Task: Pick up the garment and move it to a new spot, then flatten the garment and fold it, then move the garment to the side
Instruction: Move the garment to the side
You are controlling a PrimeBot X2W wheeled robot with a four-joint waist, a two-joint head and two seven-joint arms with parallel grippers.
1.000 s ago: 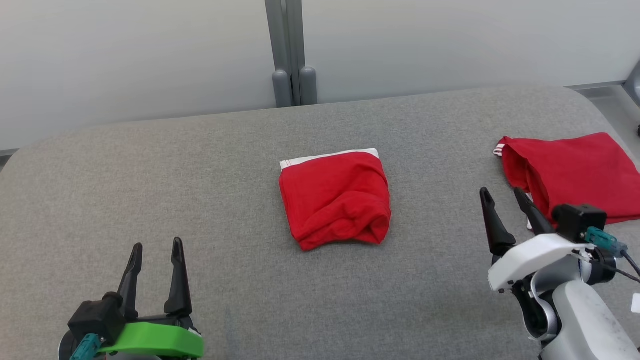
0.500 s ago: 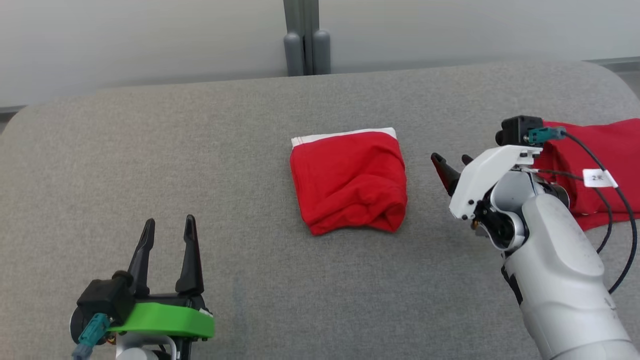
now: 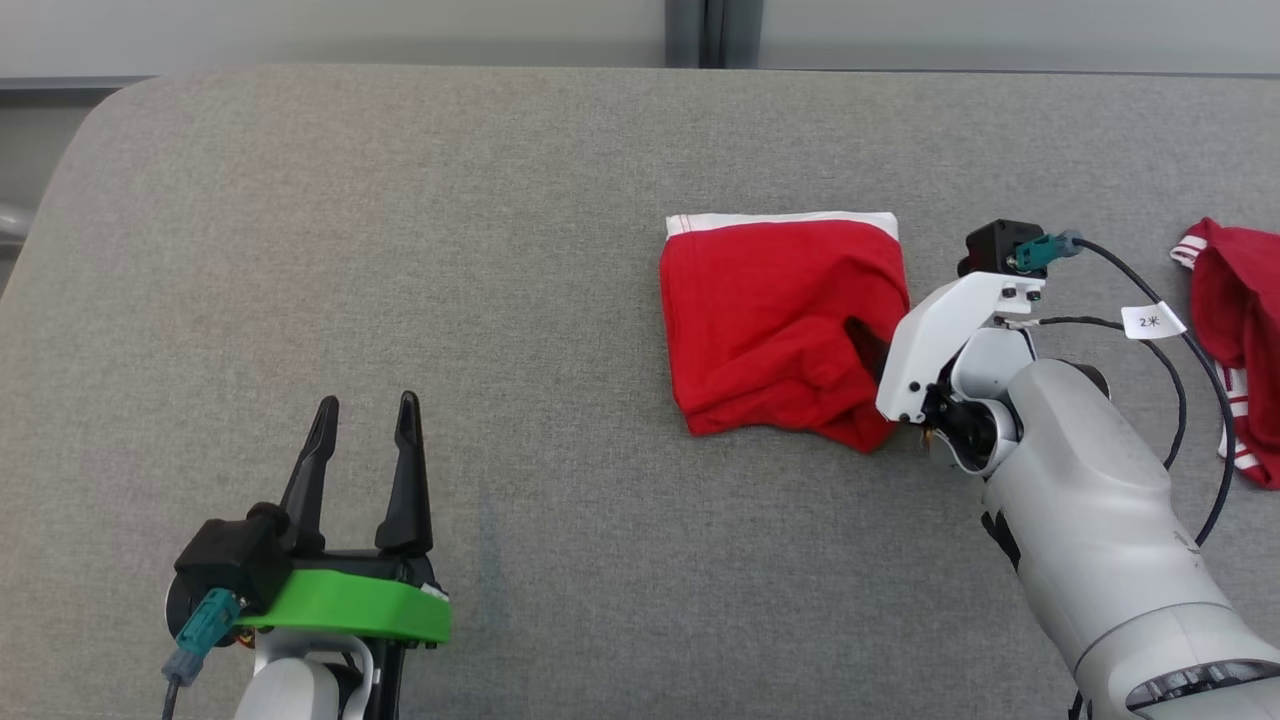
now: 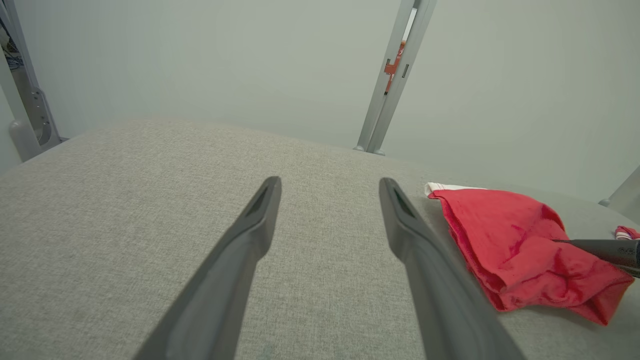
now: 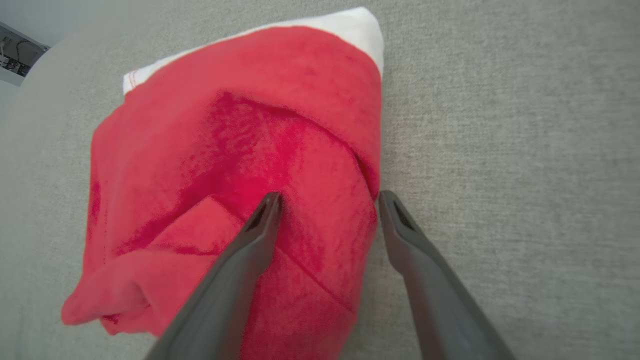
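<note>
1. Right gripper (image 5: 328,197) has its jaws apart and holds nothing. One finger is over the red cloth and the other is over bare table just beside the garment's right edge, so that edge runs between them.
2. The garment (image 3: 770,320) lies right of the middle of the table (image 3: 400,200). It is folded into a rough square, with a white band along its far edge and a thicker, rumpled fold along its near edge. Since it looks folded, I judge the step in hand is to grip it and carry it aside.
3. I should go lower before closing. I cannot tell whether my fingertips touch the cloth yet, and the outer finger needs to slide along the table under every layer.
4. I want a deep bite. A shallow pinch would likely take only the top layer and peel the fold open.
5. I'll close firmly, lift only a little and travel level, so the free half does not hang and unfold.
6. Another red garment (image 3: 1235,300) lies near the table's right edge. I should set mine down apart from it and not drag across it.
7. Left gripper (image 3: 366,402) is at the near left, jaws apart and empty, well apart from the garment. It need not join in unless the cloth sags.
</note>
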